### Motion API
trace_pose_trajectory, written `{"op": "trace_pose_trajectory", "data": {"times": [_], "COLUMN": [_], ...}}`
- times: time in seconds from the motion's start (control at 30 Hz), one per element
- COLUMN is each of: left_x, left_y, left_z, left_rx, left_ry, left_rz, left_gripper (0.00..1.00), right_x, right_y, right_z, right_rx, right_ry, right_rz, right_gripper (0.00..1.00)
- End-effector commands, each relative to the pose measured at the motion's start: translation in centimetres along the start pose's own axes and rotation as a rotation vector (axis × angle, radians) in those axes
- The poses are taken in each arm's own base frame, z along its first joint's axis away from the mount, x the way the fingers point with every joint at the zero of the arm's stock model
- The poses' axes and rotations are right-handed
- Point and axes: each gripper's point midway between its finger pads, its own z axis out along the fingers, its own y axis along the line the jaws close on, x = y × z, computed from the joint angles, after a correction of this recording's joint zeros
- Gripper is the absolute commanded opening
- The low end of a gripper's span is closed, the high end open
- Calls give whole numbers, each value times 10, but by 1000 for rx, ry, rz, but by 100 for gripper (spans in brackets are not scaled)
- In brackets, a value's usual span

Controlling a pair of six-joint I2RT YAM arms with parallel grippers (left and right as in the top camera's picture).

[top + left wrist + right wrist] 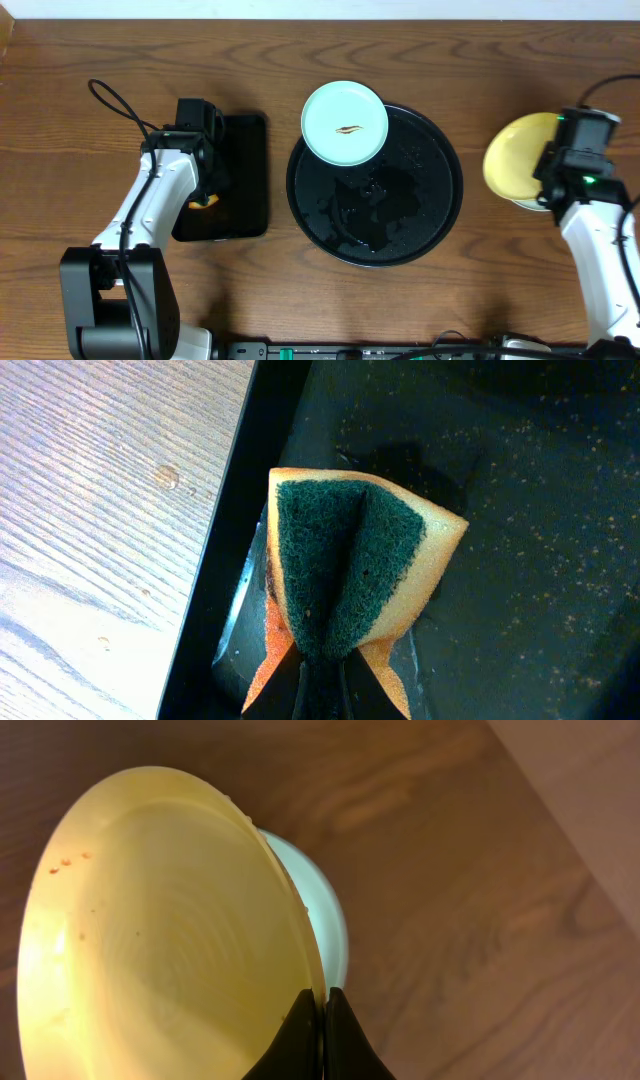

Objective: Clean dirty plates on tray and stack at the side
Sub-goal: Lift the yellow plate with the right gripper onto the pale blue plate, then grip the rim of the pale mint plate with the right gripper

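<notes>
The round black tray (440, 215) lies mid-table, wet and bare but for one pale mint plate (345, 122) with a brown smear, which sits over its far left rim. At the right, my right gripper (556, 170) is shut on the rim of the pale yellow plate (518, 155). In the right wrist view the yellow plate (160, 930) tilts above a second mint plate (328, 925) on the table, with the gripper (322, 1010) pinching its edge. My left gripper (322, 680) is shut on a folded sponge (350, 570), green scourer facing inward.
A rectangular black tray (245, 170) lies left of the round tray, and the left gripper (205, 197) hovers over it with the sponge. Its floor (520, 510) is speckled. Bare wooden table (100, 510) surrounds both trays. The arm bases stand at the near edge.
</notes>
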Motion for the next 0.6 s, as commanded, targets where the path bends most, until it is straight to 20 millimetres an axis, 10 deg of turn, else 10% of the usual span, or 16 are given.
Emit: {"op": "trace_pose_trajectory", "data": {"times": [0.0, 0.33, 0.57], "left_x": [-2, -1, 0], "left_y": [-1, 0, 0], "left_z": [-3, -3, -3], "left_rx": [2, -1, -2], "left_ry": [-5, 2, 3], "left_rz": [-6, -4, -4], "left_gripper": [9, 8, 8], "right_x": [-5, 6, -1], "right_y": [-18, -33, 7], "right_z": [5, 50, 47], "right_rx": [-5, 9, -221], "right_ry": [8, 79, 73], "right_rz": [113, 180, 194], "right_gripper": [1, 2, 43]}}
